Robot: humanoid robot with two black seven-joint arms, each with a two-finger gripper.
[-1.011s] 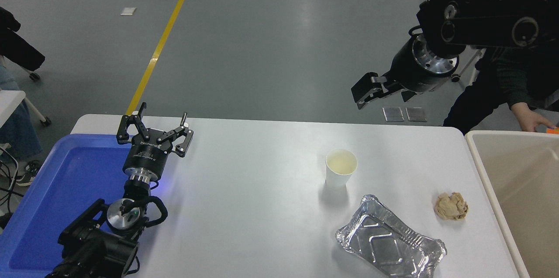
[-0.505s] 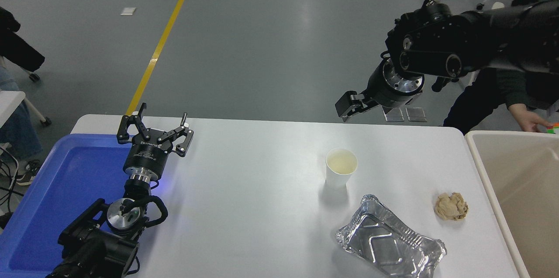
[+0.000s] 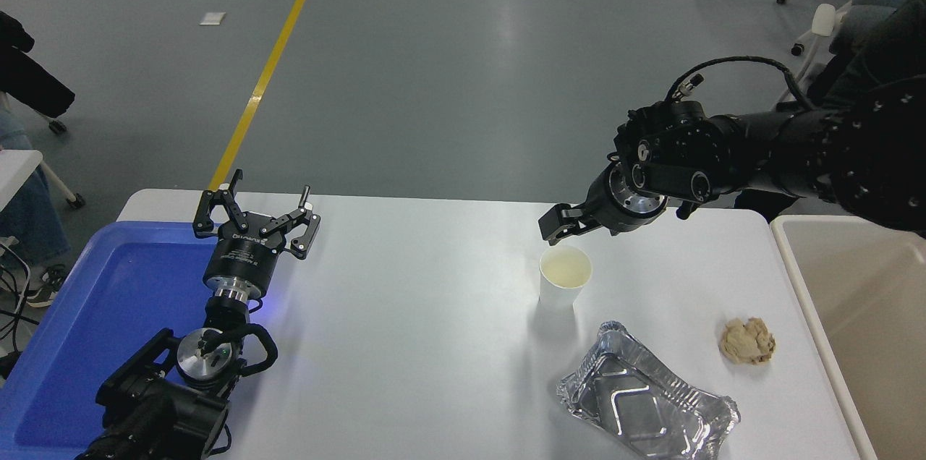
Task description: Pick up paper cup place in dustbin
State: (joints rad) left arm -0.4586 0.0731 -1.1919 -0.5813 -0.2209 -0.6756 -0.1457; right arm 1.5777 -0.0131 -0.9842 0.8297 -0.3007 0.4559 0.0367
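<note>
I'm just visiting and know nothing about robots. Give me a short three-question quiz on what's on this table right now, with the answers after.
1. True or false: the right gripper is already holding the paper cup.
2. Which thing lies nearest the dustbin? A) the foil tray B) the crumpled paper ball C) the blue tray
3. Fill in: the left gripper sits over the far edge of the ____ tray.

Key:
1. False. It is just beyond the cup's rim, and the cup stands upright on the table.
2. B
3. blue
</note>
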